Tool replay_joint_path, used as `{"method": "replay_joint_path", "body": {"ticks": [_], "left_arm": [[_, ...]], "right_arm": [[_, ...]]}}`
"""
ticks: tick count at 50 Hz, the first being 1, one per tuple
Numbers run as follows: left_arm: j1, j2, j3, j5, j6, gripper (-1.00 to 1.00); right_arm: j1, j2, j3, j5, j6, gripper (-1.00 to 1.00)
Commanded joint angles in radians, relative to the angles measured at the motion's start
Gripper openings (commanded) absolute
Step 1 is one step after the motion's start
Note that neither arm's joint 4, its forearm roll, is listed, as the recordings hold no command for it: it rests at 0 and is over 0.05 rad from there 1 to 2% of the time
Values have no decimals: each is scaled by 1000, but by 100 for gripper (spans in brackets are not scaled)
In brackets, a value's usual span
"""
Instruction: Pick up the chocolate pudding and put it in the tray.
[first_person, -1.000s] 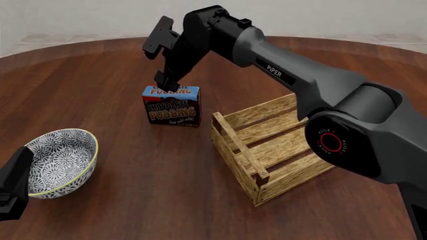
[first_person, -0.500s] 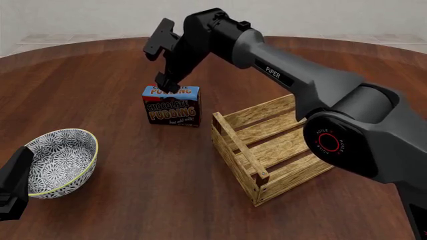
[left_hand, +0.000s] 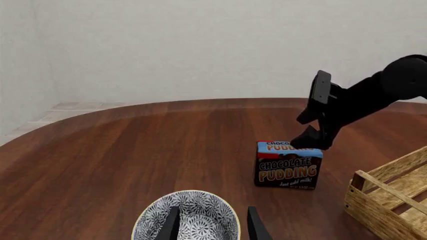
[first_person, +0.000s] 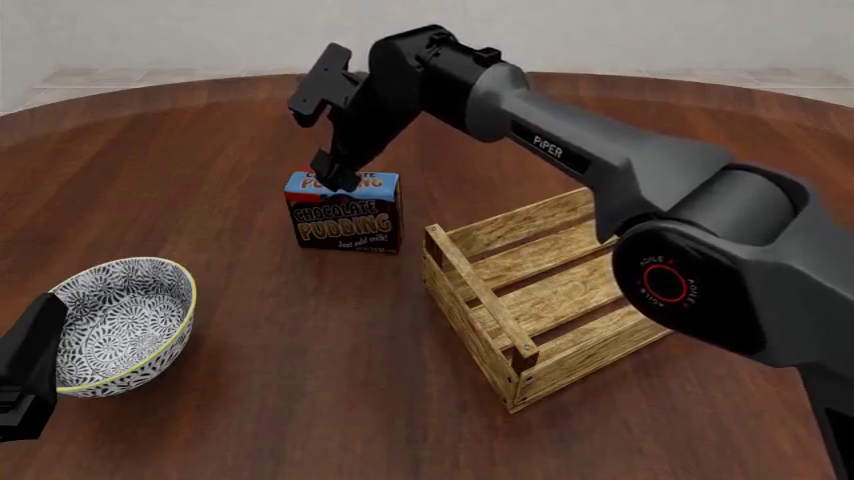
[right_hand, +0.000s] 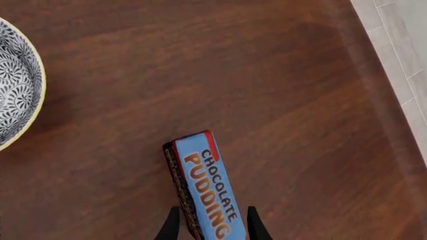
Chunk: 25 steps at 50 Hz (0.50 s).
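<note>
The chocolate pudding stands upright on the table, a small dark brown box with a light blue top, just left of the tray, a light wooden slatted crate. My right gripper hangs over the box top, open. In the right wrist view its fingers straddle the near end of the pudding, one on each side of the narrow top. My left gripper is open and holds nothing, low at the near left by the bowl. The left wrist view also shows the pudding and the right gripper.
A black-and-white patterned bowl with a yellow rim sits at the near left, under the left gripper's fingers. The right arm stretches over the tray's far side. The round table's edge runs well behind the pudding.
The right gripper has come down a little toward the top of the pudding. The box, tray, bowl and left arm have not moved.
</note>
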Motion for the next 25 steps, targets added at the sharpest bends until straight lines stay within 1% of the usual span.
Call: {"method": "replay_joint_path", "body": {"ticks": [1,10,25], "left_arm": [[0,0,0,0,0,100],[0,0,0,0,0,100],[0,0,0,0,0,100]], "right_arm": [[-1,-14,36,-24,8,100],[-8,-3,20,-19,9,100],[-23,34,-39,6,7,100]]}}
